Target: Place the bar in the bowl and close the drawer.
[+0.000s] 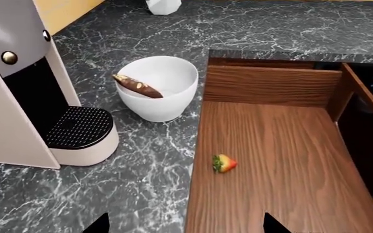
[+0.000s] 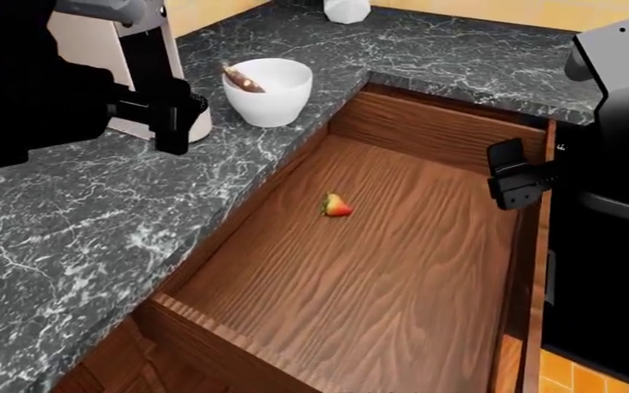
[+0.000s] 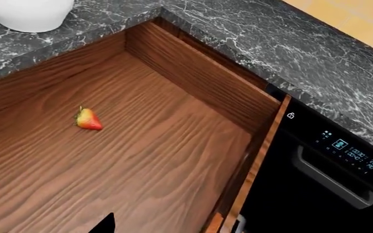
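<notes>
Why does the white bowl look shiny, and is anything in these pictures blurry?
Left wrist view: the bowl shows soft bright patches and casts a faint shadow on the countertop; the bar inside looks sharp. Head view: everything is crisp, and the strawberry has only a small shadow. Right wrist view: the drawer wood grain is clear, no blur.

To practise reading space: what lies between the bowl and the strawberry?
In the head view, between the bowl and the strawberry lie marble counter and the drawer's wall and floor.

The head camera looks down over the open drawer (image 2: 402,270); both wrist cameras, nearer, share its strawberry (image 1: 224,163).
</notes>
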You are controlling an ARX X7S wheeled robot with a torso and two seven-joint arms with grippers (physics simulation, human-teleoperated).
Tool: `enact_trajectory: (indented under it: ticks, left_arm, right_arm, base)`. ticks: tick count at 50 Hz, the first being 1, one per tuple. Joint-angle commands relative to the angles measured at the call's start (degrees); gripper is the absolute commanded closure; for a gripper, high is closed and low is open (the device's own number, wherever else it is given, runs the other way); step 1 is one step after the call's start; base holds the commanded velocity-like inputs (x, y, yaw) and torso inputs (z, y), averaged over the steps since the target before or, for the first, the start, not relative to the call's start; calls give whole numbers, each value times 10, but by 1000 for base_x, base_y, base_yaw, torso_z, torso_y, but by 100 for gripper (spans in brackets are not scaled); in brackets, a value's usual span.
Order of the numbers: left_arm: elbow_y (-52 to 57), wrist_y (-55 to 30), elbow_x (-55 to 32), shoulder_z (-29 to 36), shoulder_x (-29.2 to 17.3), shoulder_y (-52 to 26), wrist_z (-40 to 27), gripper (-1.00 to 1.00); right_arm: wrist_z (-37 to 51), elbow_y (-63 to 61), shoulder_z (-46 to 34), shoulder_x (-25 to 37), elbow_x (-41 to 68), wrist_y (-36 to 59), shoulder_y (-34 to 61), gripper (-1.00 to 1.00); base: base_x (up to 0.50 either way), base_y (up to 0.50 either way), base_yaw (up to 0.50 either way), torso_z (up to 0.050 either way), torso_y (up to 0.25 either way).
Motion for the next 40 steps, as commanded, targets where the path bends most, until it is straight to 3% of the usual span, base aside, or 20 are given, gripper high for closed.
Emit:
enact_trajectory:
  ticks: [1, 28, 40]
  left_arm:
    - [0, -7, -13, 6, 2, -5, -7, -100]
    - [-5, 2, -8, 14, -4, -6, 3, -100]
    - [-4, 5, -11, 17, -5, -7, 3, -100]
  right_arm:
    - [-10, -16, 1, 7, -6, -1, -2, -100]
    - [-12, -21, -8, 6, -5, -1, -1, -100]
    - [7, -7, -14, 4, 2, -3, 6, -100]
  base:
    - [0, 0, -500, 0, 0]
    - [0, 0, -500, 0, 0]
    - [110, -82, -25, 0, 0]
